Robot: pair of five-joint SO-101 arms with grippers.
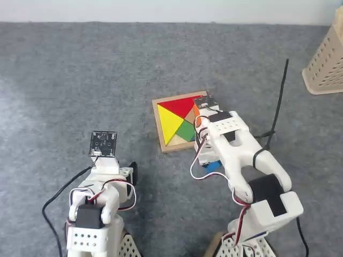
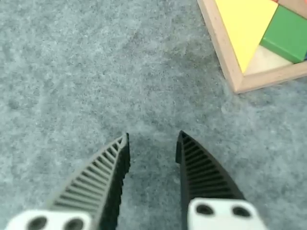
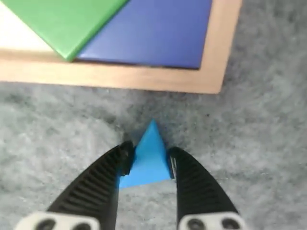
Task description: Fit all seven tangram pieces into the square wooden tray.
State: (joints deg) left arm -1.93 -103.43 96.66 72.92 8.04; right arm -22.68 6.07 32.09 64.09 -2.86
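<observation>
Felt [image 1: 80, 69], grey and napped, covers the tabletop [image 1: 257, 59]. The tray [image 1: 157, 124] sits near its middle, a square of pale wood with a raised, flat rim.

Your right pincer [image 3: 147, 149] is clamped on a light-blue triangle [image 3: 152, 136]. The ribbed black fingers [image 3: 103, 177] press its two slanted sides. Its tip points at the rim, close but apart, over felt just outside the tray near one of its corners. You can't tell whether the triangle rests on the felt or hangs just above it.

Inside the tray lie smooth, flat painted pieces with sharp edges. A red triangle [image 1: 179, 105] lies on the side toward the tabletop's far edge, with a yellow triangle [image 1: 169, 122] flush against it. There is also a green piece [image 1: 186, 130] and a dark-blue piece [image 3: 153, 31] that runs along the rim by the right pincer. A patch of bare wood [image 2: 264, 60] shows beside the green piece.

Your left pincer [image 2: 153, 135] stands open, its toothed fingers [image 2: 100, 182] spread over bare felt, apart from the tray's near-left corner. A perforated beige basket [image 1: 327, 59] stands at the tabletop's right edge.
</observation>
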